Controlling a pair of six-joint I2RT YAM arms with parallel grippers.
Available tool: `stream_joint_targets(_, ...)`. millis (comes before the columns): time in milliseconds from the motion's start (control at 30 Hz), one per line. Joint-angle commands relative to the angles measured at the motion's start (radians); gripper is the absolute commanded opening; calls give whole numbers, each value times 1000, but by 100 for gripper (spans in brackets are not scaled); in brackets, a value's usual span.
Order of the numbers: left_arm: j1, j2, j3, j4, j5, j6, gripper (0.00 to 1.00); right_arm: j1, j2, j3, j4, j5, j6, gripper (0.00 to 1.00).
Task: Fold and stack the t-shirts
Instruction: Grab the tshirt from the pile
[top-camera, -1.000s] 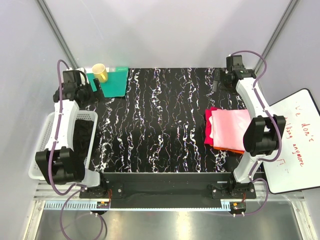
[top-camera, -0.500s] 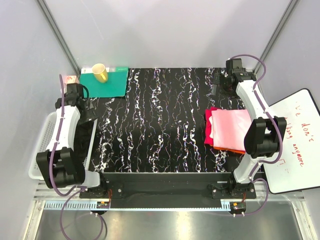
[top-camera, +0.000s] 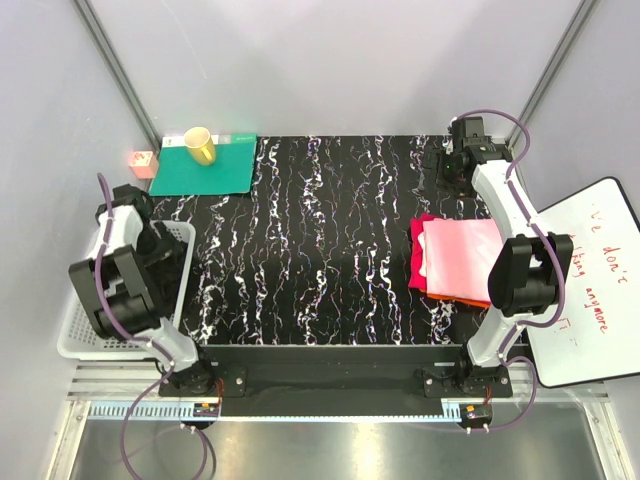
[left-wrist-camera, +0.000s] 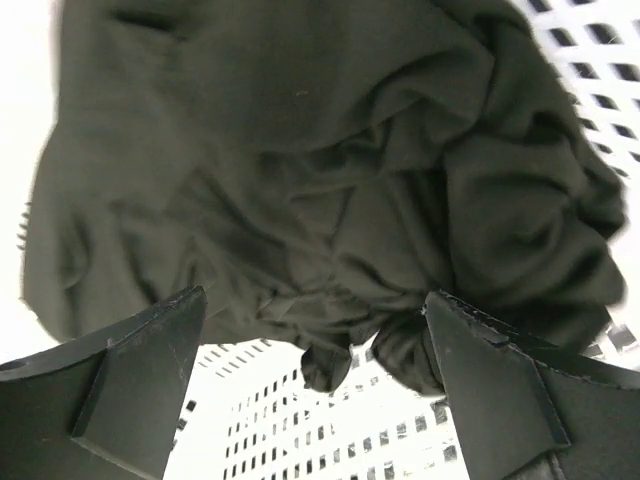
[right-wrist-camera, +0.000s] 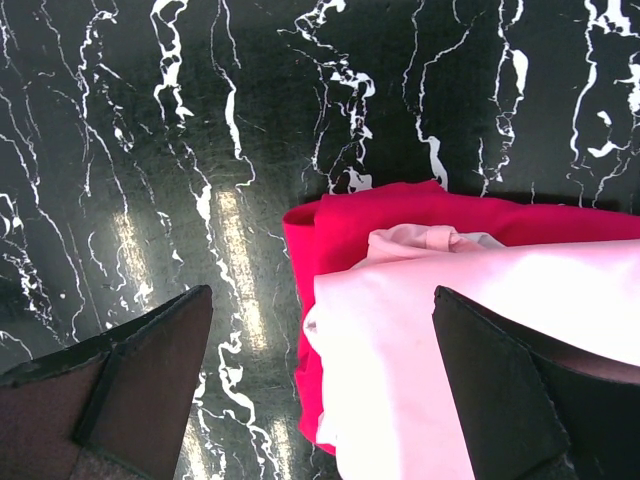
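The whiteboard (top-camera: 588, 345) bears red handwriting, only partly legible: "don" and "anymore".

Both of our grippers stand wide open, and neither is closed on anything.

Our left white-and-black arm (top-camera: 112, 290) with its purple cable is folded up tight. Its elbow sits close above its base and its wrist bends downward at the far left. Our left black two-finger gripper (left-wrist-camera: 312, 305) points down with the jaws spread wide, and its dark fingers (left-wrist-camera: 140, 380) fill the lower corners of the wrist view. Our right white-and-black arm (top-camera: 505, 210) stretches far forward on the right side. Our right black two-finger gripper (right-wrist-camera: 322, 300) also faces down, with its jaws fully apart.
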Motion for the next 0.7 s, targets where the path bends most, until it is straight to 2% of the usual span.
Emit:
stream_joint_targets(0,11,95,21,17,62,22,96,6,-16,30,-8,-34,2,100)
stream_joint_targets(100,9,139,5,20,61,25,88,6,-13,39,-8,-32,-1,100)
stream_joint_targets(200,12,164,-18,23,72,25,69,6,-10,43,-8,-26,-2,100)
stream_joint_targets(233,12,175,-21,20,70,25,56,6,-5,44,-9,-26,-4,100)
stream_joint_targets(267,14,182,-24,20,66,26,48,6,-5,46,-8,-26,-4,100)
stream_joint_targets(300,14,198,-28,18,66,25,32,6,-5,47,-8,-26,-7,100)
stream_joint_targets(333,17,204,-25,17,70,25,7,6,-4,50,-8,-24,-5,100)
stream_joint_targets(367,20,207,-25,17,72,23,0,6,-1,53,-8,-26,-5,100)
stream_joint_targets(467,22,169,-15,17,73,22,0,6,5,61,-9,-29,-5,100)
stream_joint_targets(667,20,-67,-2,15,64,26,0,6,13,61,-8,-37,1,100)
